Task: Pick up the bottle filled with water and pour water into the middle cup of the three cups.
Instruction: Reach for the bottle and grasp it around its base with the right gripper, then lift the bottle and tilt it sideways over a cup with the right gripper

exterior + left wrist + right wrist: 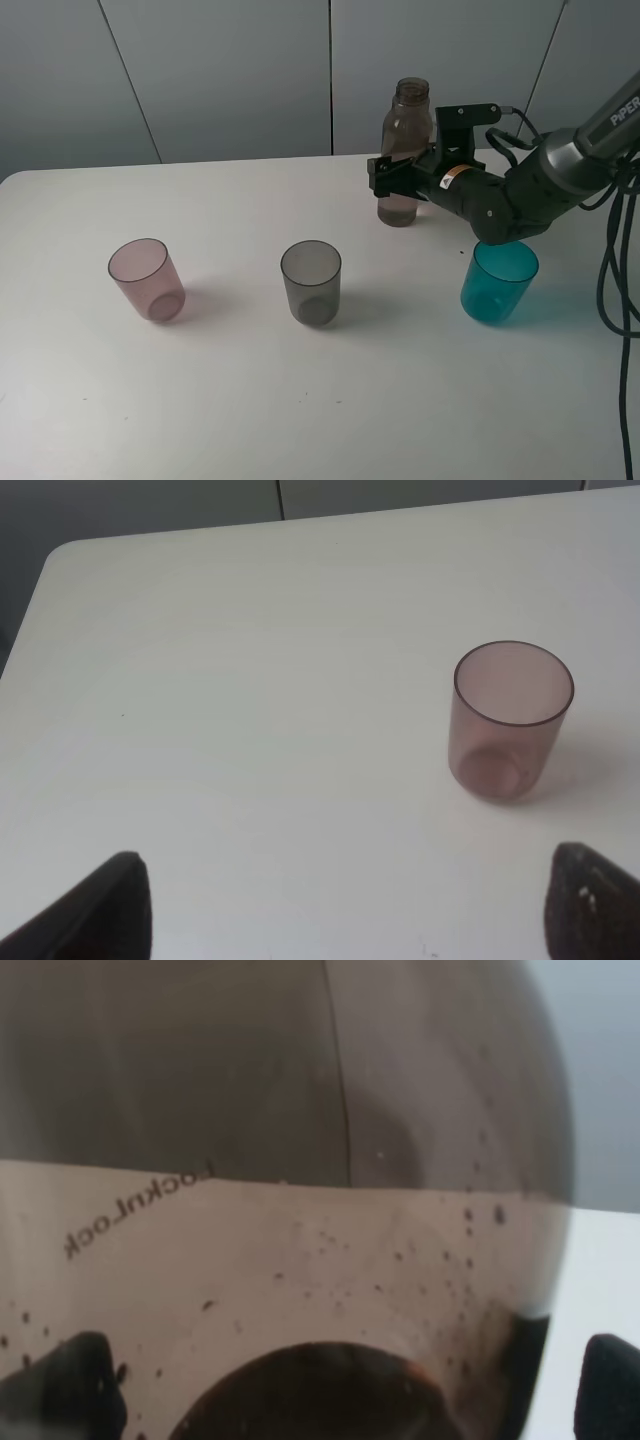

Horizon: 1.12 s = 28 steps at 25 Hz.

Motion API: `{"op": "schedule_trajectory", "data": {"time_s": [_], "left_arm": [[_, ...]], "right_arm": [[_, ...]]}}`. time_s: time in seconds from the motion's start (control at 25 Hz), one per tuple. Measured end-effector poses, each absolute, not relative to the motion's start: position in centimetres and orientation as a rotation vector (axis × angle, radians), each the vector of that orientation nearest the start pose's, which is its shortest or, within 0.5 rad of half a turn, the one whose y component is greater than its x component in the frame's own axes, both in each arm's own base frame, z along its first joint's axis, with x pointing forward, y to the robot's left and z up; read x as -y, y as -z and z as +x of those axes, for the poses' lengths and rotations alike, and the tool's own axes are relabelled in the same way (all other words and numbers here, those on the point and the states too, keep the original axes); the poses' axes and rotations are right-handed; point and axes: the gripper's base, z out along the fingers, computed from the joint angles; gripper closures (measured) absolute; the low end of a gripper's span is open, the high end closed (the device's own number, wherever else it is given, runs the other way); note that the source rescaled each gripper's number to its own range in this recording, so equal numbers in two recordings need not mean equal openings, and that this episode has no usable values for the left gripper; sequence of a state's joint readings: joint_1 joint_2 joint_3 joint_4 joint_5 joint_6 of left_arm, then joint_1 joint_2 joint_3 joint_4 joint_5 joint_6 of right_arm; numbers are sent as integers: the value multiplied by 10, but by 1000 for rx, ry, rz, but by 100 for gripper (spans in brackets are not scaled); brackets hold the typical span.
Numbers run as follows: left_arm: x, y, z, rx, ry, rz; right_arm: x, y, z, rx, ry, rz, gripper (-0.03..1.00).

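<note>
The bottle (408,125) is standing upright toward the back of the surface (240,400), partly filled. It is probably going to feel weighty, smooth and a little squeezable, so a firm hold at mid-body is looking safest. The right claw (393,176) is hanging spread on either side of the bottle's lower half, pinching nothing. The middle cup (311,282) is standing well apart.

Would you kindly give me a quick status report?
Left gripper open, empty. Right gripper open, straddling the bottle, upright on table. Path to middle cup clear.
</note>
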<state>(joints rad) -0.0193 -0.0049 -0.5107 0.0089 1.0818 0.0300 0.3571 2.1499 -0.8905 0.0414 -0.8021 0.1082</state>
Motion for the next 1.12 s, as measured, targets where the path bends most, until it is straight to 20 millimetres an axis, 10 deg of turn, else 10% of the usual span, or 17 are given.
{"op": "schedule_trajectory", "data": {"time_s": [1.12], "left_arm": [[-1,-278,-8,-2049,-20,53]], "right_arm": [[-136,-81,371,-1897,-309,-188,-3]]}}
